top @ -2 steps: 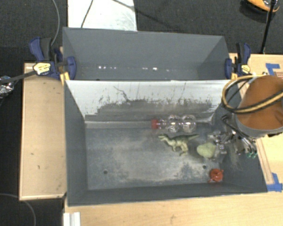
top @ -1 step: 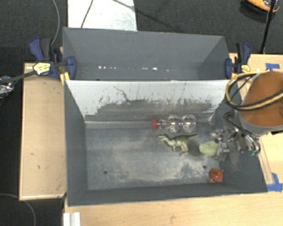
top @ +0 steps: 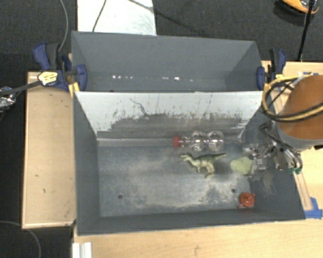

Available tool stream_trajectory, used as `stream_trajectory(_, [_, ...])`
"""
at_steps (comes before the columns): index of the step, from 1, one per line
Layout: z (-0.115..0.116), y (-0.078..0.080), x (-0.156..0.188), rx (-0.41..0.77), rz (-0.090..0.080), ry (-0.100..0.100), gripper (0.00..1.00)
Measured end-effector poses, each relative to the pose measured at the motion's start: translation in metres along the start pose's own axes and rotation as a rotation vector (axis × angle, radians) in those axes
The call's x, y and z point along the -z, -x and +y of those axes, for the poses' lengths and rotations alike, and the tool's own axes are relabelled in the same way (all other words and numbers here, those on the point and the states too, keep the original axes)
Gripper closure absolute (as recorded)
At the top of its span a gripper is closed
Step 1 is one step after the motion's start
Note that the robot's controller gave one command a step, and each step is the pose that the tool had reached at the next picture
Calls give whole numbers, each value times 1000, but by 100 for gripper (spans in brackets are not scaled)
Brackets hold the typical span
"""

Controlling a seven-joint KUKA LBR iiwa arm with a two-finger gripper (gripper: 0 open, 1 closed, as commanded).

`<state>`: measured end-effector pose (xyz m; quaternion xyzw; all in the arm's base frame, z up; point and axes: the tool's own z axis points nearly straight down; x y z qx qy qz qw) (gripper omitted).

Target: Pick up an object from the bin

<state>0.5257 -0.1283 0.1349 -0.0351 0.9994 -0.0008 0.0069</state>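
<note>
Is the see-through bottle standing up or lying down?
Lying down. The bottle rests on its side by the back wall of the bin, with its red cap pointing left.

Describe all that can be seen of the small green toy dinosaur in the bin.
The toy dinosaur is a small olive-green figure, paler at the legs, seemingly moulded plastic. Its long body runs left to right, legs toward the near wall; which end is the head I cannot tell. It rests on the bin floor, right of centre, just before a clear red-capped container and left of a pale green lump, apart from the lump.
</note>
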Motion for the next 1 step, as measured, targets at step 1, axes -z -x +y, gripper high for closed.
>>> stream_trajectory(1, [0, 1, 20, -1, -3, -1, 100])
